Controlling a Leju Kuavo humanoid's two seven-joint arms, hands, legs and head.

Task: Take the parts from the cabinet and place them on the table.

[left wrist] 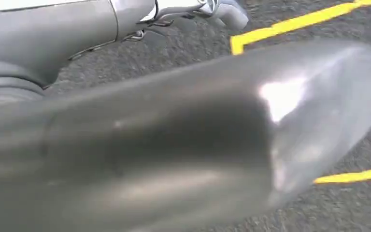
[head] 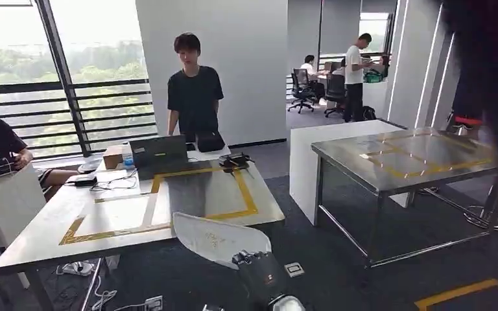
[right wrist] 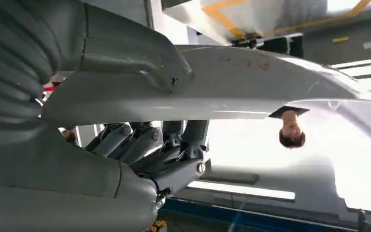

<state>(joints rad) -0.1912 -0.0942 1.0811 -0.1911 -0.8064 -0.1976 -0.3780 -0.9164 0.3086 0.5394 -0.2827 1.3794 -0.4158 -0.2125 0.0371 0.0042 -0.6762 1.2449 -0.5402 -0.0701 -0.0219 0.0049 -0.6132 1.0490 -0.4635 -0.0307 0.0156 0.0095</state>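
A flat white part point(head: 214, 236) with a pointed, leaf-like outline is held by my right hand point(head: 259, 269) low in the head view, just in front of the near edge of the white table point(head: 45, 233) marked with yellow tape. In the right wrist view the thumb point(right wrist: 125, 53) presses one face of the part point(right wrist: 251, 82) and the dark fingers point(right wrist: 149, 145) curl under the other. My left hand point(left wrist: 198, 12) hangs over dark floor with its fingers stretched out and nothing in them.
A person point(head: 194, 97) stands behind the table, beside a laptop point(head: 159, 152), a bottle and cables. A steel table point(head: 415, 155) with yellow tape stands to the right, a white block point(head: 337, 139) between the tables. Another person sits far left. Power strips lie on the floor.
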